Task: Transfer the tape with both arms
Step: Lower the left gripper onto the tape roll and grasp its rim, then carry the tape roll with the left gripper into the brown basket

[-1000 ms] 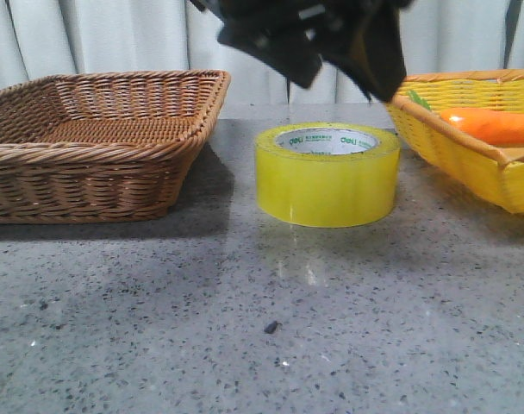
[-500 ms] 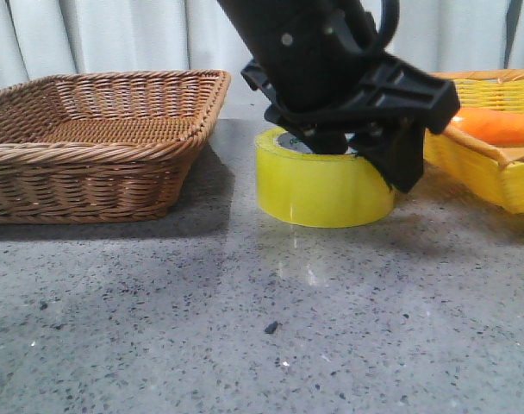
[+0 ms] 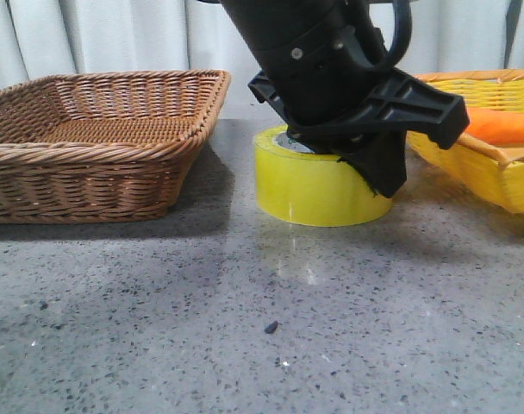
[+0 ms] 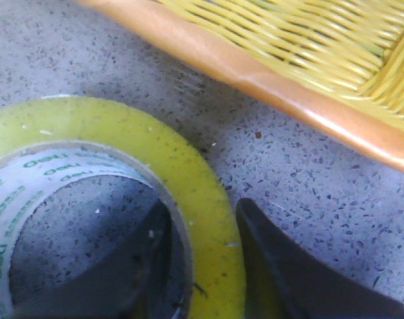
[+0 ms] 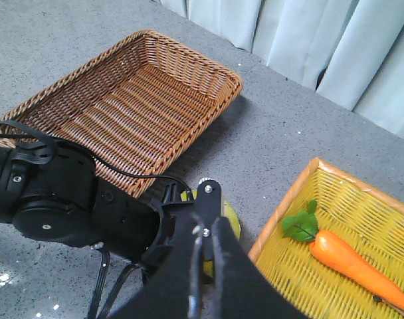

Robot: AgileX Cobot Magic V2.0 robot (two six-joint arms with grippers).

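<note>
The yellow-green tape (image 3: 314, 185) with a white printed core stands flat on the grey table between two baskets. My left gripper (image 3: 361, 159) has come down on its right side. In the left wrist view the gripper (image 4: 203, 222) straddles the roll's wall (image 4: 189, 153): one finger is inside the core and the other is outside, both against the wall. The roll still rests on the table. My right gripper (image 5: 207, 222) hangs high above the left arm, fingers almost together and empty. A sliver of the tape (image 5: 232, 222) shows beside it.
A brown wicker basket (image 3: 98, 155) stands left of the tape, and it also shows in the right wrist view (image 5: 122, 113). A yellow basket (image 3: 477, 164) stands close on the right and holds an orange carrot (image 3: 503, 125). Its orange rim (image 4: 288, 93) lies near the outer finger.
My left gripper came down from above onto the tape. Its outer finger then moved in against the roll's right side. The tape has not moved.
</note>
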